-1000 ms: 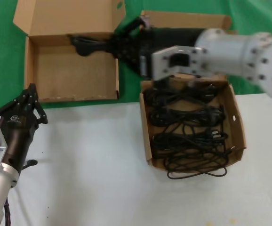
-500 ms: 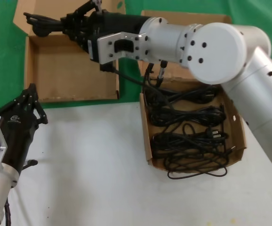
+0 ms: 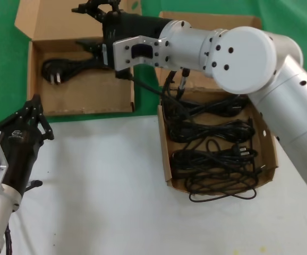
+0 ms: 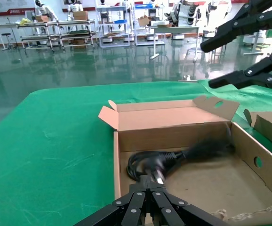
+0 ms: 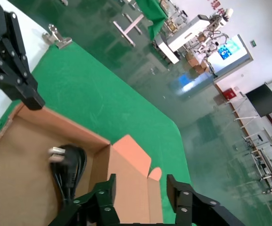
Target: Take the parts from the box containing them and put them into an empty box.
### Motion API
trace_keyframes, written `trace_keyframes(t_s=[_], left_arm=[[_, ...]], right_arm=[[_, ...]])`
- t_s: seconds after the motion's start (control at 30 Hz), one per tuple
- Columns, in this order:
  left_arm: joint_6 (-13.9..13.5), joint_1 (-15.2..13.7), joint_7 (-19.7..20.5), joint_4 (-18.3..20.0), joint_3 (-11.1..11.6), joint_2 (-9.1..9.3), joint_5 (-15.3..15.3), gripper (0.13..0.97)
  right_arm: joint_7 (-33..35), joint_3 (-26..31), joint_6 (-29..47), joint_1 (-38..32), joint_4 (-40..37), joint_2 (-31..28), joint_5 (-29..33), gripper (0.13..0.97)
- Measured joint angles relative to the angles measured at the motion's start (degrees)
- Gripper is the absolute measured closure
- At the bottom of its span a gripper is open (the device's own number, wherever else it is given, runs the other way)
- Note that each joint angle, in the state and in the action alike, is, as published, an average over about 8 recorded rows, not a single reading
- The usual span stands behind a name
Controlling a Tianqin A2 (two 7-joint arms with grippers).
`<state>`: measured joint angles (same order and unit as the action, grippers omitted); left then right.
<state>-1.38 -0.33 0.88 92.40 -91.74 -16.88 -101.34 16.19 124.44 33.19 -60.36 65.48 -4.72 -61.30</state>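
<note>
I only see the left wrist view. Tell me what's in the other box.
Observer: Several black cords fill the right-hand box; one loop hangs over its near edge.
Operator: Report the right gripper.
Observer: The right gripper is open and empty, above the left box's far edge.
Operator: Give me the left gripper's place.
Observer: The left gripper is shut, near that box's near-left corner, above the white table.
</note>
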Motion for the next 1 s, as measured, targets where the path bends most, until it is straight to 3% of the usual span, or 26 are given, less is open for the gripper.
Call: trace_keyframes(t_s=[0.2, 0.43, 0.73, 1.0], left_arm=[[0.0, 0.0, 0.0, 0.0, 0.0, 0.00, 0.0, 0.952], [0.0, 0.0, 0.0, 0.0, 0.0, 0.00, 0.0, 0.952], [0.0, 0.0, 0.0, 0.0, 0.0, 0.00, 0.0, 0.952], [0.0, 0.0, 0.0, 0.0, 0.0, 0.00, 0.0, 0.952]], right_arm=[[0.1, -1.3, -1.0, 0.8, 1.1, -1.3, -0.7, 0.676], [-4.0, -6.0, -2.8, 4.7, 7.7, -4.7, 0.8, 0.543], [-6.6, -13.7, -5.7, 14.8, 21.1, -11.0, 3.1, 0.343], [-1.7, -15.9, -11.6, 24.5, 28.1, -17.1, -0.5, 0.208]])
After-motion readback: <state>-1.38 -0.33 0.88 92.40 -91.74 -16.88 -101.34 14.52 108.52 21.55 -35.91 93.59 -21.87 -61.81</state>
